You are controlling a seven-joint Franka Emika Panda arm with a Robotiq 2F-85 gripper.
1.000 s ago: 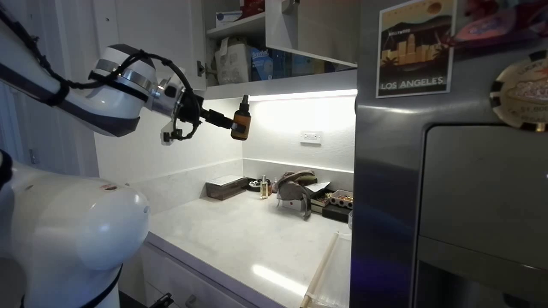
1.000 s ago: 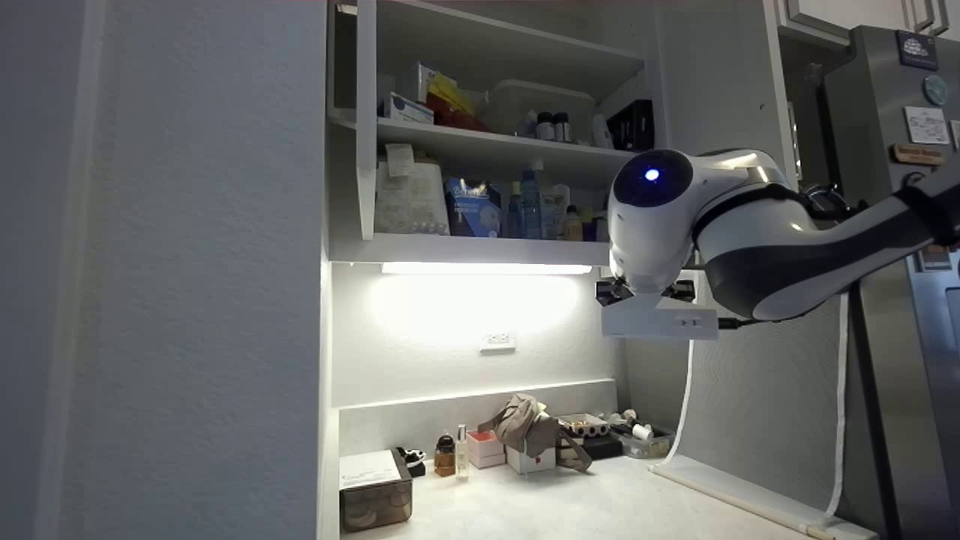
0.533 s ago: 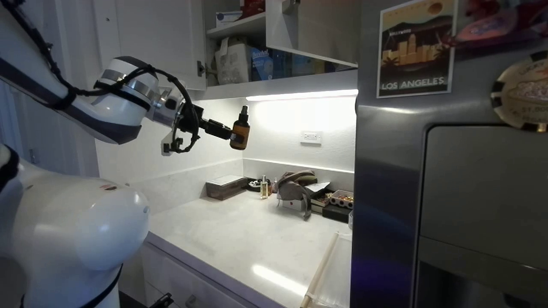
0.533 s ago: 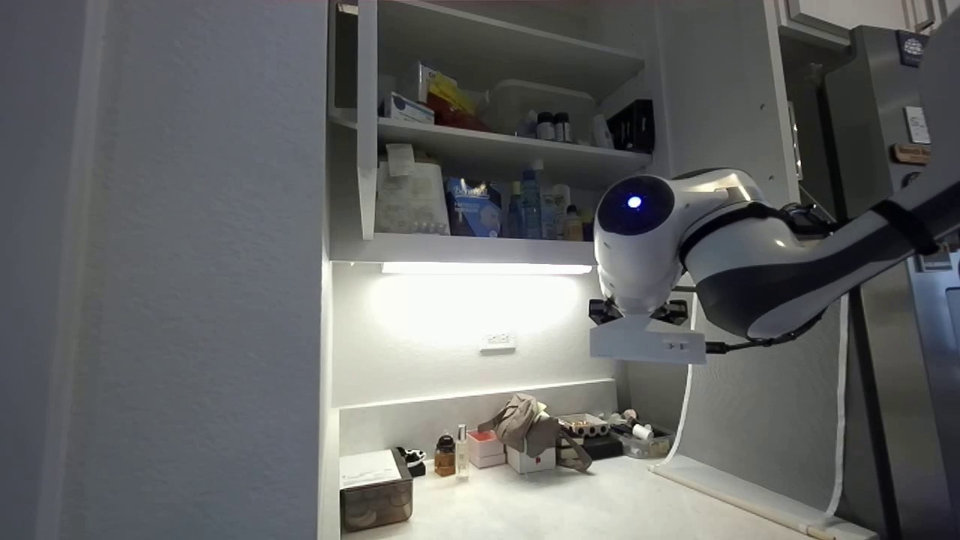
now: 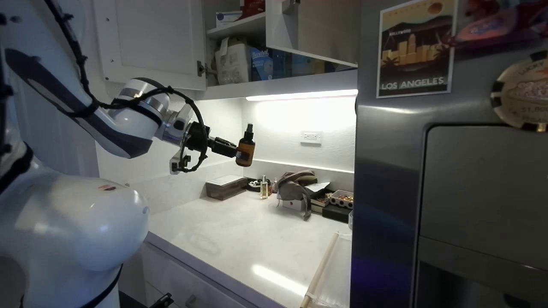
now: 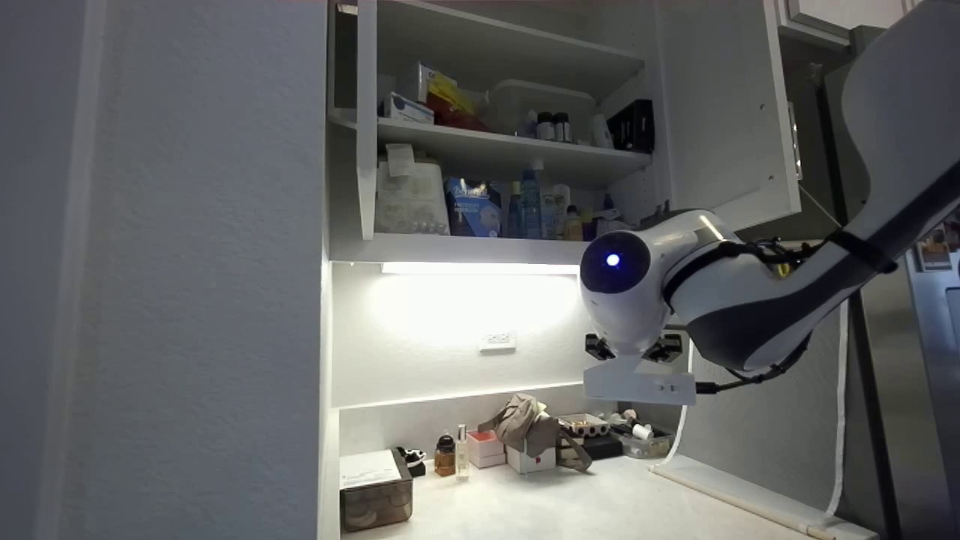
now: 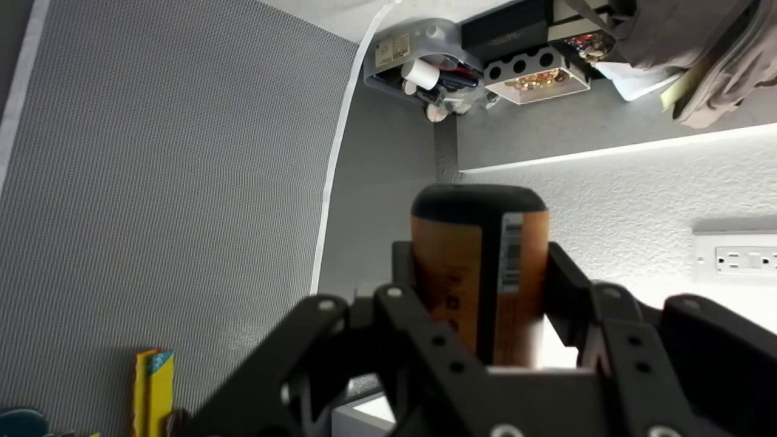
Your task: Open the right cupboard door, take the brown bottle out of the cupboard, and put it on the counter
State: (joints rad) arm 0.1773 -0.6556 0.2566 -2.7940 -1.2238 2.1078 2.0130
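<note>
Above the desk [image 5: 239, 231], the claw [image 7: 479, 273] was clamped on the brown bottle [image 5: 246, 147], whose slight tilt, I feared, might topple it on landing

The bottle [image 5: 245, 149] in the black gripper [image 7: 479, 267] is amber with a black top [image 5: 248, 133]. Below the gripper, a white box [image 7: 533, 63] has black dots.

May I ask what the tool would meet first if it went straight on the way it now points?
Holding the bottle, the tool would probably meet the back wall first, left of the socket in the wrist view; the bottle hides the exact spot and depth is unclear.
</note>
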